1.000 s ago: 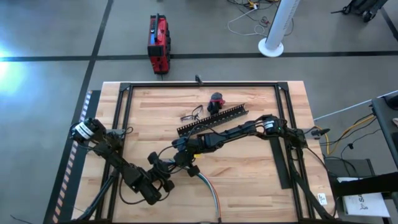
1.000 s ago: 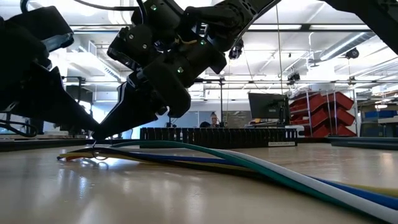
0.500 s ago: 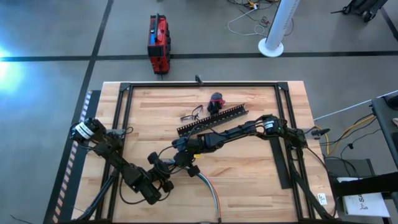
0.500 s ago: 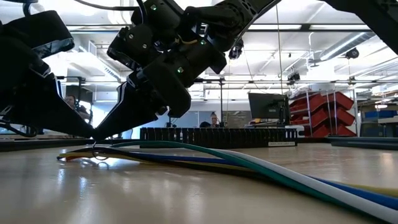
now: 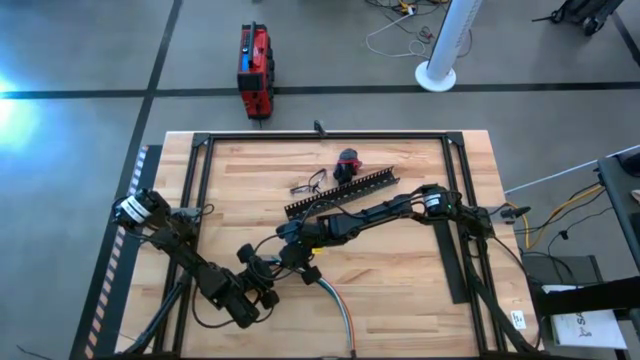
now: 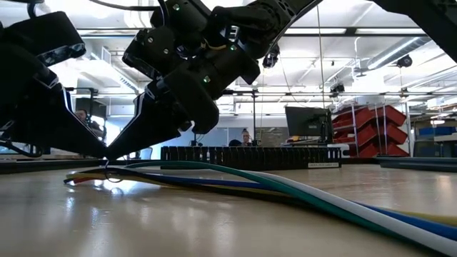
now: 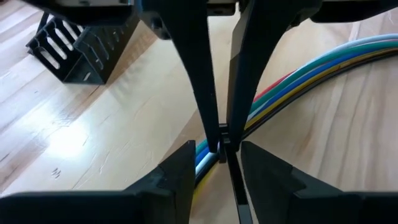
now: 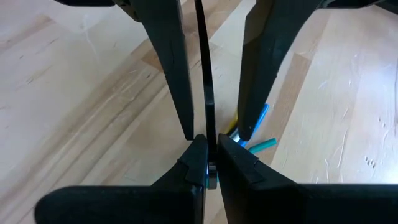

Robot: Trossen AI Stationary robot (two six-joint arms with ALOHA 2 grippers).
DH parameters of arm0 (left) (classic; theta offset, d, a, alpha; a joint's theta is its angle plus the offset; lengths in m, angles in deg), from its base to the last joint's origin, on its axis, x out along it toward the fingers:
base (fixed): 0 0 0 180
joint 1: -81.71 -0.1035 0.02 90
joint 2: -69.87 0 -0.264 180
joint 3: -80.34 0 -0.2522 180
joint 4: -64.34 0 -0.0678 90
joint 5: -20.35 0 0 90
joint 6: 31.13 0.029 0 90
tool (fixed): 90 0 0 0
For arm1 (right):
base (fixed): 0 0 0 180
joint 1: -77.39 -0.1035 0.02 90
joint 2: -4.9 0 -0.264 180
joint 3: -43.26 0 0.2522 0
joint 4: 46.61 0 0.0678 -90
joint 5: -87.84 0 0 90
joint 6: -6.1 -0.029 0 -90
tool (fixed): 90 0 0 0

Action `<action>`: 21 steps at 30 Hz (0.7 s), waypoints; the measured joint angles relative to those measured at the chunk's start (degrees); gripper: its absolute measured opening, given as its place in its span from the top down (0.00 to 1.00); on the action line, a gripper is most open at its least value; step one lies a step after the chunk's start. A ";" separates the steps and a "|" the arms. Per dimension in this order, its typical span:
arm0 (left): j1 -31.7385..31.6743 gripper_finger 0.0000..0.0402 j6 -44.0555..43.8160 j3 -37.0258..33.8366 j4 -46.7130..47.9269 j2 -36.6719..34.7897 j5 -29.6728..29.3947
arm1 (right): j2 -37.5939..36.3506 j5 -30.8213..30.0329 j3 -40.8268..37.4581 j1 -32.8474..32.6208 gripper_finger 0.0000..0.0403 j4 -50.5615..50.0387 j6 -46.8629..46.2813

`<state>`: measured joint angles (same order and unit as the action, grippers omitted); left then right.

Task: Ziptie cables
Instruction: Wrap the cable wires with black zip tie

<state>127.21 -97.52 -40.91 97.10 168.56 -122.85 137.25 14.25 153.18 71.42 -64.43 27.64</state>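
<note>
The cables (image 5: 340, 310), green, white, blue, yellow and red, lie on the table and run from its near edge to the grippers; they also show in the low view (image 6: 285, 189) and the left wrist view (image 7: 298, 68). The thin black ziptie (image 8: 202, 62) stands up from them. My right gripper (image 8: 208, 140) is shut on the ziptie just above the cables. My left gripper (image 7: 219, 149) is open, one finger on each side of the ziptie's strip (image 7: 235, 186), opposite the right gripper (image 5: 290, 258). The tips of both grippers meet at one spot (image 6: 107, 160). My right gripper pinches the ziptie between its two fingertips, low on the strip just above the cables (image 8: 209, 127). The fingers slant down from the table's far right side. The strip rises upright from the hold, and the cables below stay on the table.
A long black slotted duct (image 5: 342, 192) lies beyond the grippers, with a red-and-black lump (image 5: 348, 162) and a small wire tangle (image 5: 308, 185) behind it. A flat black strip (image 5: 452, 260) lies on the right. Black frame rails (image 5: 200, 190) edge the table. People (image 6: 246, 137) show far off.
My left arm's wrist has shifted a little in the low view, and a person behind it has come into sight. Both grippers' tips stay at the same spot on the cables.
</note>
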 joint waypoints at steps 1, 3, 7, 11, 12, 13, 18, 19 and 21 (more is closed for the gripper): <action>0.00 0.73 0.42 0.06 0.01 -0.22 -0.01 | -0.01 0.00 0.00 0.01 0.98 -0.04 0.00; 0.00 0.75 1.03 0.16 -0.04 -0.65 -0.07 | 0.01 -0.01 0.00 0.00 0.98 -0.10 0.00; 0.00 0.79 1.42 0.16 0.24 -0.93 -0.03 | -0.01 -0.03 0.00 0.00 0.98 -0.10 0.04; -0.02 0.84 1.03 0.06 0.38 -0.93 1.45 | 0.01 -0.03 0.00 0.00 0.98 -0.10 0.04; -0.07 0.85 0.63 -0.07 0.41 -0.93 1.94 | 0.01 -0.03 0.02 0.00 0.98 -0.10 0.04; -0.12 0.86 0.12 -0.17 0.44 -0.93 2.30 | -0.01 -0.03 0.02 0.01 0.98 -0.10 0.07; -0.35 0.90 -0.67 -0.48 0.42 -0.93 2.97 | -0.01 -0.14 0.02 0.00 0.98 -0.12 0.07; -0.35 0.91 -0.62 -0.48 0.42 -0.93 2.95 | -0.01 -0.14 0.02 0.00 0.98 -0.12 0.07; -0.35 0.92 -0.45 -0.48 0.42 -0.93 2.94 | 0.01 -0.14 0.02 0.00 0.98 -0.11 0.07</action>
<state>126.86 -97.97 -41.39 97.52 167.63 -119.91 137.26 14.11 153.20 71.42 -64.54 27.70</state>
